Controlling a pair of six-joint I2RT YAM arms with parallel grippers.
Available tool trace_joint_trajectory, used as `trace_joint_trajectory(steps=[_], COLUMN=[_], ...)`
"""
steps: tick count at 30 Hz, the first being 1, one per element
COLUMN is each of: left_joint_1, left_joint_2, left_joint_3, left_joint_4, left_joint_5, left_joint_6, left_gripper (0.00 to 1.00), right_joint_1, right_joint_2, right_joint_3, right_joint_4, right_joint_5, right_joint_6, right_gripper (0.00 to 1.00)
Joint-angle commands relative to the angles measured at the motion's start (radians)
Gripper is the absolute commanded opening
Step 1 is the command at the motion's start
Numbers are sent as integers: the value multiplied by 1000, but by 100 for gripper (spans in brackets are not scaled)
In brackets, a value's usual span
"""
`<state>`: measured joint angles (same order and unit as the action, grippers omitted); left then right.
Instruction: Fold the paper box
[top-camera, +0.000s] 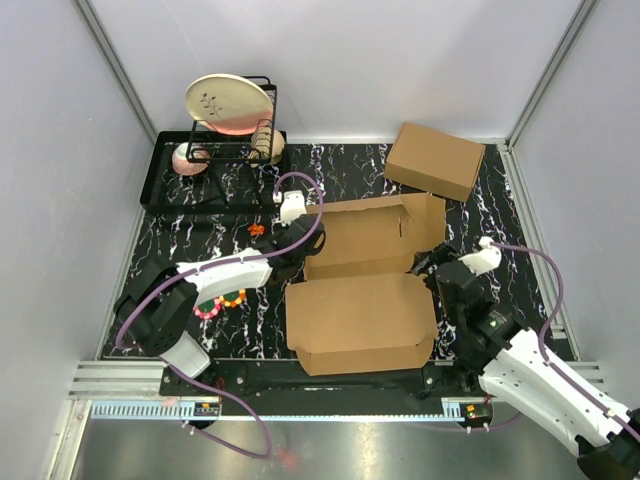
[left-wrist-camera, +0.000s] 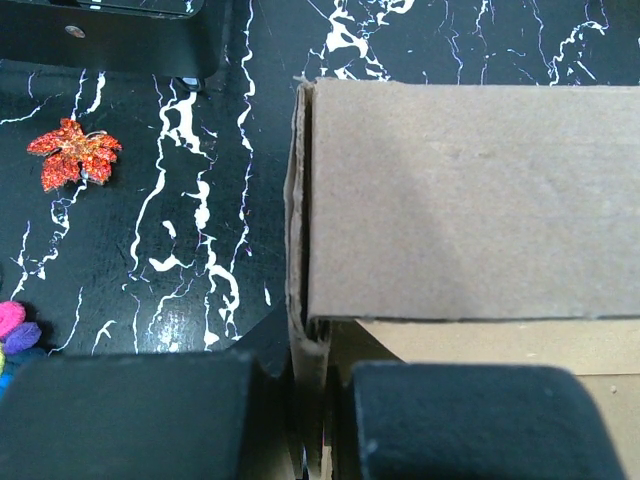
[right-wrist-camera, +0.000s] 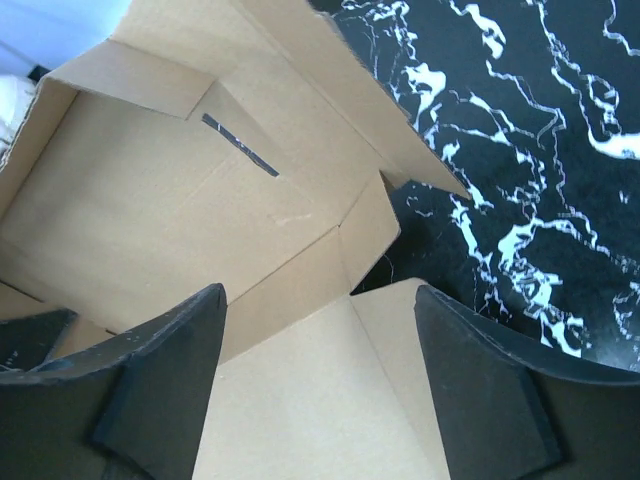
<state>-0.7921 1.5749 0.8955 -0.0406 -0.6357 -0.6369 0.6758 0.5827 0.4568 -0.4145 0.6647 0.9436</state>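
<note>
The paper box (top-camera: 362, 322) lies in the middle of the mat, brown corrugated cardboard. Its lid panel is nearest me, and its shallow tray part is behind it. My left gripper (top-camera: 296, 252) is at the box's left side, shut on the upright left wall (left-wrist-camera: 308, 352), which is pinched edge-on between the two black fingers (left-wrist-camera: 130, 415). At the box's right edge my right gripper (top-camera: 437, 264) stands open. In the right wrist view its fingers (right-wrist-camera: 168, 385) spread wide above the cardboard (right-wrist-camera: 310, 400), with nothing between them.
A second brown cardboard box (top-camera: 435, 160), fully made up, sits at the back right. A black tray (top-camera: 165, 190) with a wire rack holding a plate (top-camera: 229, 103) stands at the back left. A red leaf (left-wrist-camera: 72, 152) and a coloured bead ring (top-camera: 222, 303) lie left of the box.
</note>
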Motion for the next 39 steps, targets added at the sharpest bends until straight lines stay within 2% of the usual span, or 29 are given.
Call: trace_joint_trajectory(steps=[1,5,7,9,15,20,29,39], left_joint_1=[4,4,4,4,4,4,4,4], left_joint_2=[4,2,-3,-4,-3,-3,-13,-16], left_joint_3=[-13,-18,-23,-29,-30,-27,-35,-49], left_joint_4=[-51,-54,-58,-59,-62,-64,-50,-42], left_joint_5=[25,27,25,24,19,30,47,48], left_joint_6=[-12,-17,-18,-18,-29,-37,-33,-32], left_gripper=[0,0,0,0,0,0,0,0], right_joint_1=[2,-1,1,-1,-19,-56,-111,-153], right_joint_2=[89,231,255,272,304,298,399,511], right_joint_3=[68,109,103,89,88,31,17,57], right_joint_4=[68,31,36,58,60,111,235,309], right_joint_5=[1,-16,-11,-2,58,46,29,-7], right_joint_6=[-129,-85,-60,-49,17,104,52,-8], right_gripper=[83,74,64,60,61,59,59,53])
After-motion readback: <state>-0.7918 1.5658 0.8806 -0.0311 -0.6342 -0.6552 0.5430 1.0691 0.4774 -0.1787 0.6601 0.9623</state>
